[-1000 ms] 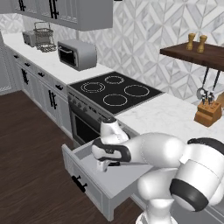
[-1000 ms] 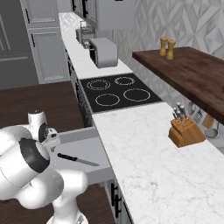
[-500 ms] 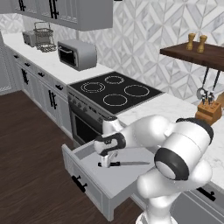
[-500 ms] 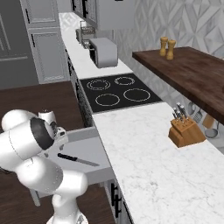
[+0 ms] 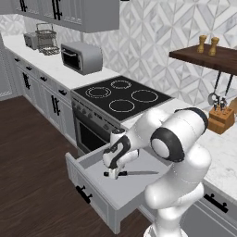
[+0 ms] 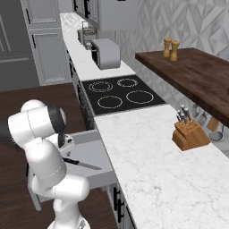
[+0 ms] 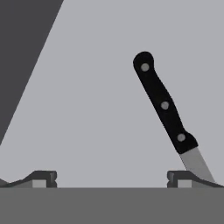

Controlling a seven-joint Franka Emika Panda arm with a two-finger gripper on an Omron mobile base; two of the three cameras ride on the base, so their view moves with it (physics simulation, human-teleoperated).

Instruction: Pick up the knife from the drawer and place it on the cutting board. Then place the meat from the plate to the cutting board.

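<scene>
The light-grey drawer stands pulled out below the counter, also seen in the right base view. The knife lies flat on its floor, black handle towards my hand and silver blade pointing away to the right. My gripper hangs low inside the drawer, open, right over the handle end. In the hand view the knife lies slanted between the open fingertips, nearer the right one, with its blade passing under it. The gripper holds nothing. The cutting board, the plate and the meat are out of view.
A black cooktop sits in the marble counter just behind the drawer, with the oven front under it. A toaster oven stands further left. A knife block and a dark wooden shelf lie to the right.
My hand has shifted sideways, low over the drawer, to just over the knife's handle. The jaws stayed open. The knife has not moved.
</scene>
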